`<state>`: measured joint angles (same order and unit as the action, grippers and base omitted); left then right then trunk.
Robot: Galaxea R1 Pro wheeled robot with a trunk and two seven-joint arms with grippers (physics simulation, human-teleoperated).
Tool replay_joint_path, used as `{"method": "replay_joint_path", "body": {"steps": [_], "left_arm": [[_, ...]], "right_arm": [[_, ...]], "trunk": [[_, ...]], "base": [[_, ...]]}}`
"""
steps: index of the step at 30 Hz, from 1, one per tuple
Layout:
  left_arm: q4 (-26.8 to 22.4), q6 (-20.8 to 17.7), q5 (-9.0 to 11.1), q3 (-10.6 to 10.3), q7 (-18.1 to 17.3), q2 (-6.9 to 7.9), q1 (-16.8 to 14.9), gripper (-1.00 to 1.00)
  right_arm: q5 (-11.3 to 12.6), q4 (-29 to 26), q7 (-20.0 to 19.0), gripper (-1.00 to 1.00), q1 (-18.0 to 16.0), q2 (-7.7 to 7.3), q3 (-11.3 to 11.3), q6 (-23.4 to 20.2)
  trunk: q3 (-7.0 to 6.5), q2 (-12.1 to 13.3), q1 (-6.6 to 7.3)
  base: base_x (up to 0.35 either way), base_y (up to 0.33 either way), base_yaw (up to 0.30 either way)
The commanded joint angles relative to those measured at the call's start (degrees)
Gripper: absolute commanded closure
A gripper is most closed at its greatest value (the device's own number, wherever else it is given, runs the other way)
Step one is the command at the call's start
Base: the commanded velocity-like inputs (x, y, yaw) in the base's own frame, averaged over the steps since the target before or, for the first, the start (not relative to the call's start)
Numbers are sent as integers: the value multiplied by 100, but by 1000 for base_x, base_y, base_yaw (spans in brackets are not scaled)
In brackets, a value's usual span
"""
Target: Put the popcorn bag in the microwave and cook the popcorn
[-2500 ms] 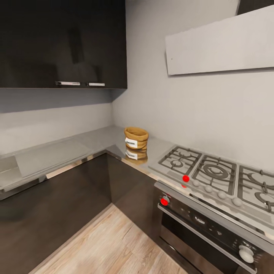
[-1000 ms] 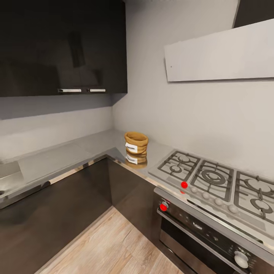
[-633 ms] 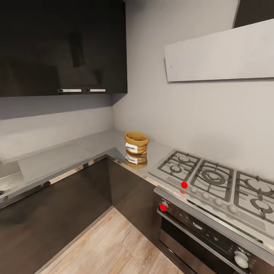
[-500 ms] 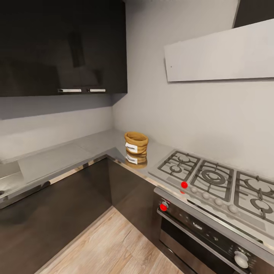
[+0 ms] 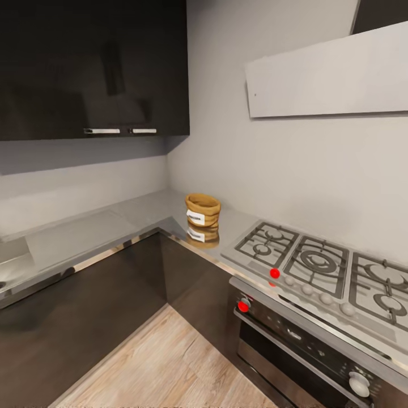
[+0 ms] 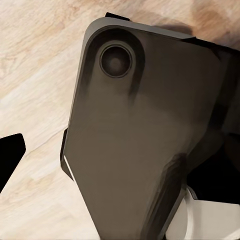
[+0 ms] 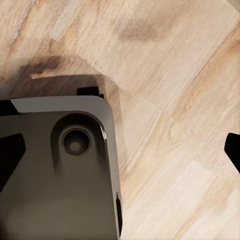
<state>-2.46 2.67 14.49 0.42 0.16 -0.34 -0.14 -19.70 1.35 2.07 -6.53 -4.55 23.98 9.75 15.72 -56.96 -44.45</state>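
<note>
Kitchen corner from the head view: holds the popcorn bag [image 5: 202, 208] upright on the glossy countertop [image 5: 141, 212], near the back wall, just beside the steel hob [image 5: 317, 260] and mirrored in the worktop. Carries a white label [image 5: 195, 216] with dark lettering, too small to read; no other legible writing or brand. Risks knocking the soft sack over or onto the burner grates on a long reach, and bumping the oven [image 5: 306, 340] when closing in. From the left wrist: looks down past the robot base [image 6: 140, 150] to wood floor [image 6: 35, 60]; left gripper [image 6: 120, 162] with one dark fingertip [image 6: 10, 157] at the edge, spread or closed impossible to tell. From the right wrist: right gripper [image 7: 120, 160] spread wide, holding nothing.
</note>
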Motion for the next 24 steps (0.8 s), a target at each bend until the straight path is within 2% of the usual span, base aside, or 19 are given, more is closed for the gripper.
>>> {"method": "replay_joint_path", "body": {"steps": [1, 24], "left_arm": [[0, 15, 28, 2, 2, 1, -2, -100], [0, 15, 28, 2, 2, -1, -3, -100]], "right_arm": [[-60, 14, 23, -100, -6, -4, 45, 27], [-60, 14, 57, -100, -6, -6, 51, 32]], "trunk": [[16, -5, 0], [228, -5, 0]], "base": [[0, 0, 0], [0, 0, 0]]}}
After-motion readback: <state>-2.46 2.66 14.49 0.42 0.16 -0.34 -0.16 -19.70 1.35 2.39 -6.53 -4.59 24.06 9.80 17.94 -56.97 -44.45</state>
